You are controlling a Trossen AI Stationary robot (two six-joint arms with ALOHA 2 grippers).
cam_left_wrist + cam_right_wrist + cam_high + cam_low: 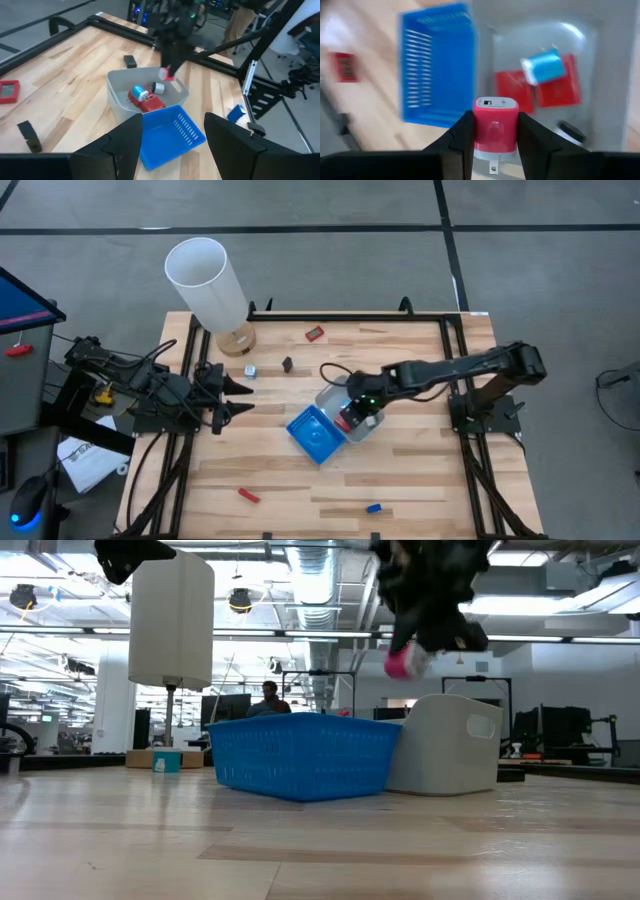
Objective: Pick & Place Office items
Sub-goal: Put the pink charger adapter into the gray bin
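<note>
My right gripper (352,418) hangs above the clear-grey tray (333,398), shut on a pink-red plug block (495,129). This block also shows in the low view (400,662), lifted well over the tray (445,745). Inside the tray lie red pieces (555,90), a blue-and-white piece (543,67) and a dark round piece (570,131). The blue tray (318,434) touches the grey one on its near-left side. Loose on the table lie a red piece (314,333), a black one (287,364), a small white one (249,370), another red (247,495) and a blue (373,508). My left gripper (240,398) waits open at the table's left. My right gripper pinches the pink-red plug block by its two opposite side faces (479,131), one finger on each side, coming from above and pointing down. The block is lifted clear over the grey tray. Its metal prongs (492,168) point back toward the wrist.
A tall white cylinder (208,278) on a wooden base (238,338) stands at the far-left corner. A black frame rail (350,317) runs along the far edge. Bare wood (420,470) lies near and right of the trays. A person (268,698) sits in the room beyond.
</note>
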